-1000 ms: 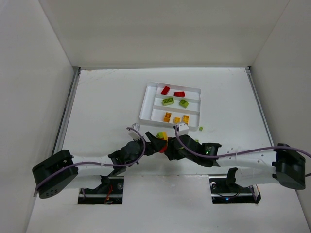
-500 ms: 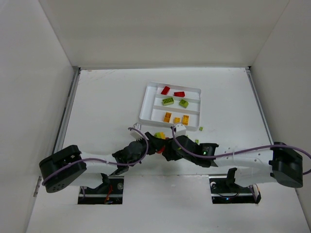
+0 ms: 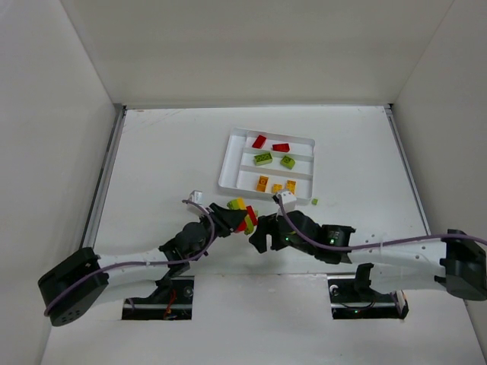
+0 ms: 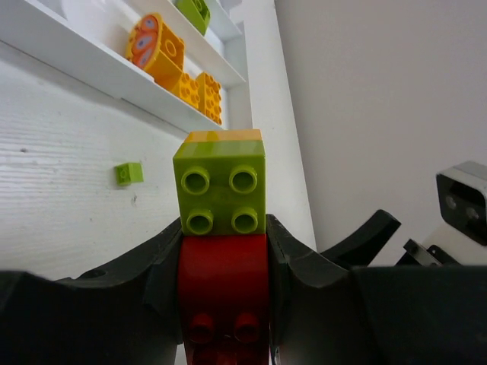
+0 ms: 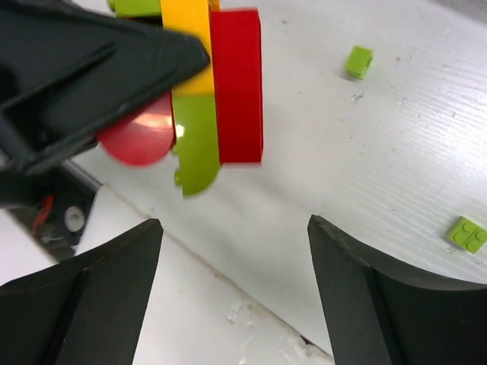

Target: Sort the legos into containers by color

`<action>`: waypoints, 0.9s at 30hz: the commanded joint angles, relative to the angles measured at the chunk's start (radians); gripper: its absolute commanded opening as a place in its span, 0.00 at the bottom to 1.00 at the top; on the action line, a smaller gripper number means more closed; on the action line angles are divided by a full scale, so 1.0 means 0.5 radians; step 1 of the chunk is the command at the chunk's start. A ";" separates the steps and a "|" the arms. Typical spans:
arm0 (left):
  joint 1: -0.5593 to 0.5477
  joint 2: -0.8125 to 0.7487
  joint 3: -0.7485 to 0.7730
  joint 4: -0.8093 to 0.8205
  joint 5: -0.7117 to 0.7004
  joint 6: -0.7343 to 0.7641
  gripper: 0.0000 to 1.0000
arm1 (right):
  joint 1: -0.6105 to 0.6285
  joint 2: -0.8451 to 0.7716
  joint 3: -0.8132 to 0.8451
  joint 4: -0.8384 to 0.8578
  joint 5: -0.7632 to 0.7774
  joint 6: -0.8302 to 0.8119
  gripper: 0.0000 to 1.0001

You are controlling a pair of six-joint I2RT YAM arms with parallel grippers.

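Observation:
My left gripper [image 3: 234, 218] is shut on a clump of legos [image 3: 244, 214]: a red brick [image 4: 223, 281] sits between the jaws with a lime green brick [image 4: 221, 188] and a yellow-orange one stacked on it. Just right of the clump [image 5: 217, 84], my right gripper [image 3: 260, 233] stands open and empty [image 5: 234, 222]. The white tray of containers [image 3: 227, 169] lies behind. Its slots hold red legos [image 3: 259, 141], green legos [image 3: 263, 158] and orange legos [image 3: 262, 182].
A tiny green stud [image 3: 314, 201] lies on the table by the tray's near right corner. Another shows in the left wrist view as a stud [image 4: 128, 173]. Another small green piece [image 5: 468, 233] lies to the right. White walls enclose the table.
The left gripper has closed on the clump and carried it slightly left. The right gripper has opened, let go of the clump and drawn back from it.

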 commanded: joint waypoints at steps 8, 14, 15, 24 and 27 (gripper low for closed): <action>0.222 -0.478 -0.081 -0.215 0.242 0.009 0.17 | -0.295 -0.311 -0.144 0.516 -0.426 0.001 0.85; 0.255 -0.601 -0.081 -0.215 0.399 -0.006 0.17 | -0.617 -0.213 -0.260 1.163 -0.855 0.219 0.85; 0.255 -0.623 -0.081 -0.209 0.417 -0.013 0.17 | -0.663 -0.177 -0.276 1.261 -0.932 0.256 0.85; 0.320 -0.740 -0.066 -0.185 0.518 -0.111 0.17 | -0.759 0.091 -0.362 1.811 -1.322 0.510 0.82; 0.338 -0.737 -0.069 -0.151 0.537 -0.154 0.16 | -0.759 0.106 -0.389 1.876 -1.329 0.532 0.78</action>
